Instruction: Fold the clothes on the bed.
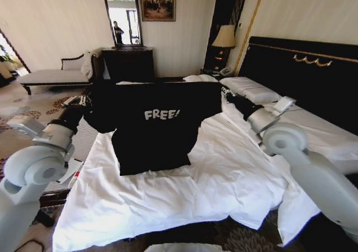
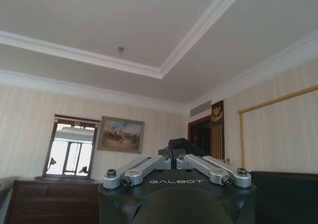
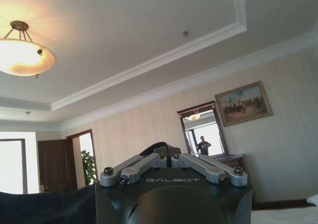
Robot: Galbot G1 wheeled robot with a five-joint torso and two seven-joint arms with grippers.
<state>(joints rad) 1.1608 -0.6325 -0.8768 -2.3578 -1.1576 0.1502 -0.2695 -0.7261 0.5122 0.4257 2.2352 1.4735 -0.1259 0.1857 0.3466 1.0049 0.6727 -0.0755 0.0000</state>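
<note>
The clothes (image 1: 156, 134), a black T-shirt with white "FREE!" lettering, hang spread out above the bed (image 1: 224, 179), front towards me. The lower hem rests on the white duvet. My left gripper (image 1: 94, 98) holds one upper corner of the shirt and my right gripper (image 1: 228, 99) holds the other, both raised at about the same height. In the left wrist view the left gripper (image 2: 174, 152) points up at the ceiling, shut on a fold of black fabric. The right wrist view shows the right gripper (image 3: 163, 152) shut the same way, with black cloth (image 3: 44, 206) hanging beside it.
A dark headboard (image 1: 302, 67) and white pillows (image 1: 249, 87) lie to the right. Behind the shirt stand a dark dresser (image 1: 128, 62) and a lamp (image 1: 224, 37). A pale chaise longue (image 1: 53, 76) stands far left on patterned carpet. The duvet's front edge (image 1: 140, 224) hangs near me.
</note>
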